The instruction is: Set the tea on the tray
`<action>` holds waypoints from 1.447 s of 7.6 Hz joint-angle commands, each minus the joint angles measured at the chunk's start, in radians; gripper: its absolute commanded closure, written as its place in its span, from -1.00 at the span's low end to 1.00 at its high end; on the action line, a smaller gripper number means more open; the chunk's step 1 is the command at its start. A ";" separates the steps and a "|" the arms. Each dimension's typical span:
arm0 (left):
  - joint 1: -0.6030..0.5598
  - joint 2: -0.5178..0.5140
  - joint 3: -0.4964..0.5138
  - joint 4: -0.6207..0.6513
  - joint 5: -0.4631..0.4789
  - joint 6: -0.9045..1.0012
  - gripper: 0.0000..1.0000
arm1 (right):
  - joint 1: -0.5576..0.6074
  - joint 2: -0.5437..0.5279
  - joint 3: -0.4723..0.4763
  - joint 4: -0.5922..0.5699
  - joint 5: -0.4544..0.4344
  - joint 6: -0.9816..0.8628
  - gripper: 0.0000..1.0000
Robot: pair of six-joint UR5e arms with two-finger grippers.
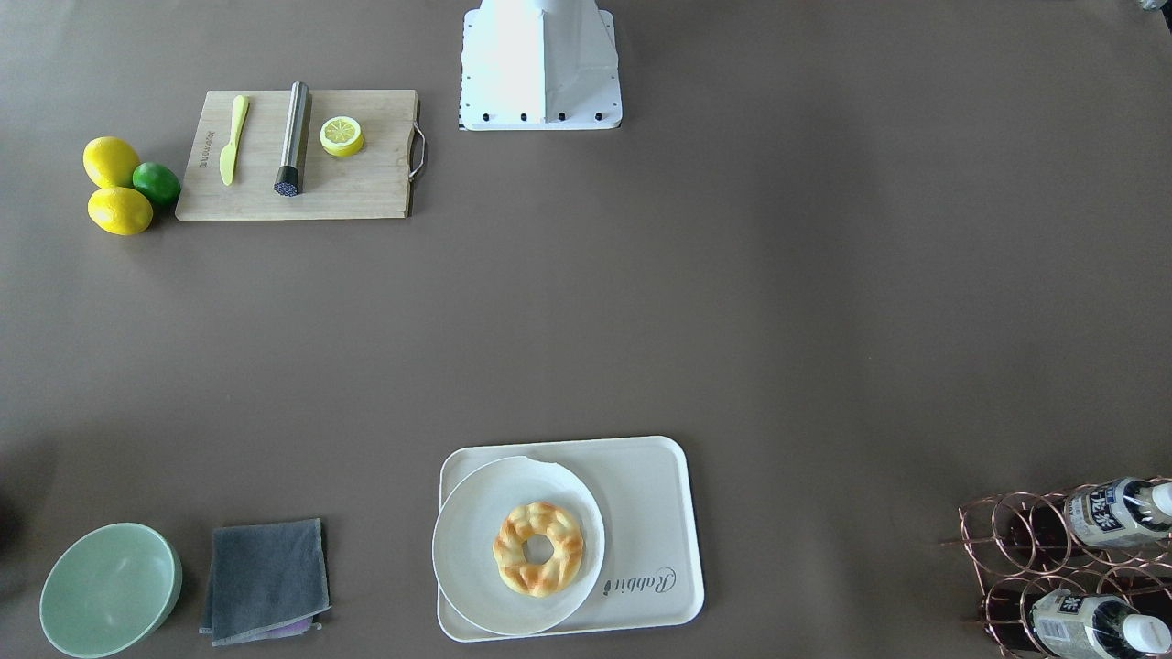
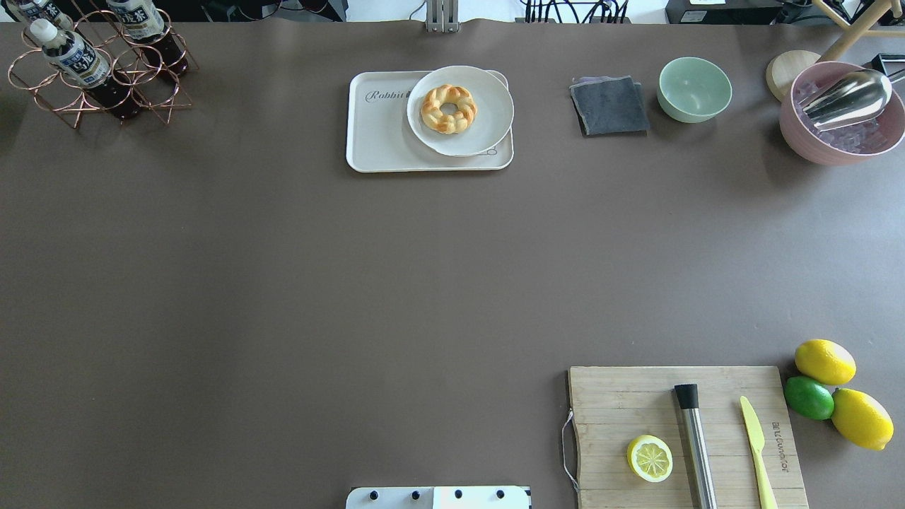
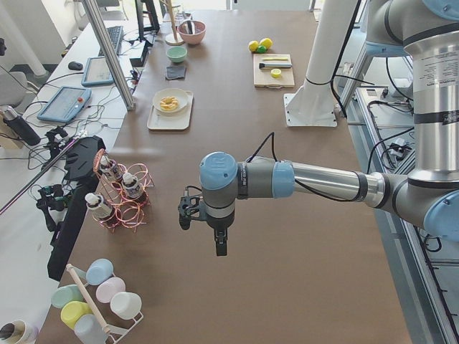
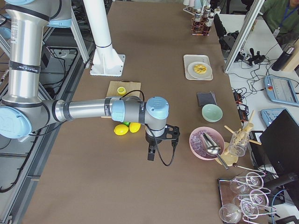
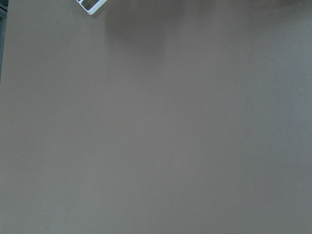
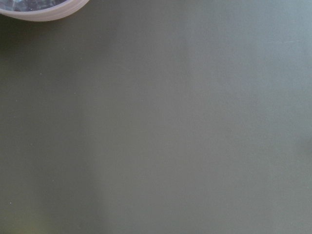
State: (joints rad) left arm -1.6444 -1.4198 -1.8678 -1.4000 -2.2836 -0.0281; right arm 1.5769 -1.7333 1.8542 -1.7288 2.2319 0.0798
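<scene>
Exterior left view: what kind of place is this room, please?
Most likely a robotics lab staged as a café counter: a robot arm reaches over the brown table, an operator tablet lies beside it, and a doughnut sits on a plate.

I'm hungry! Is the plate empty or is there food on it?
Not empty: a braided bread ring lies on the plate, which sits on the tray.
</scene>
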 commanded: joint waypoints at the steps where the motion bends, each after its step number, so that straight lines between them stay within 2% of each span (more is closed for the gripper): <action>1: 0.000 0.005 -0.002 -0.004 -0.002 0.002 -0.99 | 0.000 0.000 0.000 0.000 0.002 0.000 -1.00; 8: 0.002 -0.002 0.004 -0.051 -0.028 -0.006 -0.99 | 0.000 0.021 0.002 0.011 0.022 0.005 -1.00; 10: -0.001 -0.001 0.001 -0.060 -0.144 0.002 -0.99 | 0.027 0.054 -0.004 0.076 0.026 0.003 -1.00; 11: -0.003 0.004 0.025 -0.177 -0.180 0.004 -0.99 | 0.034 0.061 -0.019 0.077 0.043 0.005 -1.00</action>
State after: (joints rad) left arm -1.6445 -1.4217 -1.8648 -1.4605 -2.3817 -0.0299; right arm 1.5913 -1.6875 1.8498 -1.6822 2.2554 0.0829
